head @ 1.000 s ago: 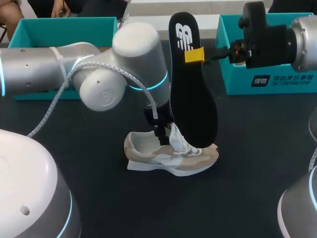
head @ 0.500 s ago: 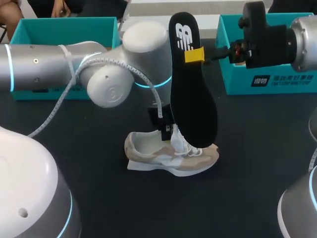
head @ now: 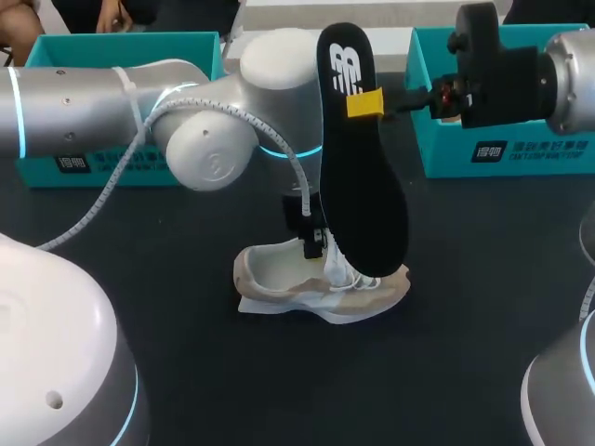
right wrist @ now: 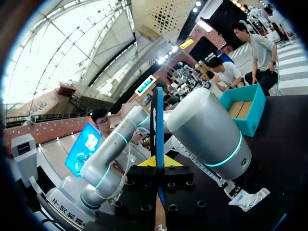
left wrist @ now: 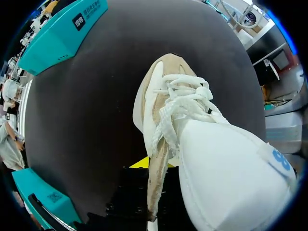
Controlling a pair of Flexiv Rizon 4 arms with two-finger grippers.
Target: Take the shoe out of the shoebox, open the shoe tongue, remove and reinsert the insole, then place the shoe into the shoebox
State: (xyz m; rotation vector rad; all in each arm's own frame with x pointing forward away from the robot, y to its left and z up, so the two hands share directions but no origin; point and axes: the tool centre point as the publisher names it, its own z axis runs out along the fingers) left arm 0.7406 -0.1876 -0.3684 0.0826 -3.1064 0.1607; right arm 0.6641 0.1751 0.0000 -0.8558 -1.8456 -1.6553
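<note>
The beige and white shoe [head: 321, 290] rests on the black table at the middle. My left gripper [head: 314, 243] comes down on it from above, beside the laces. In the left wrist view this gripper [left wrist: 155, 166] is shut on the beige edge of the shoe's upper [left wrist: 156, 144], between the white laces [left wrist: 185, 103] and the big white tongue [left wrist: 226, 183]. My right gripper [head: 367, 102] is shut on the black insole [head: 363, 186], which stands upright over the shoe's toe. Its own view shows the insole [right wrist: 159, 120] edge-on between the fingers [right wrist: 157, 166].
One teal shoebox [head: 70, 167] stands at the back left behind my left arm, another [head: 511, 153] at the back right under my right wrist. Bare black tabletop [head: 279, 390] lies in front of the shoe.
My left gripper has shut on the shoe's upper, and its arm has shifted right. The shoe has risen slightly and tilted. The right arm and insole have not moved.
</note>
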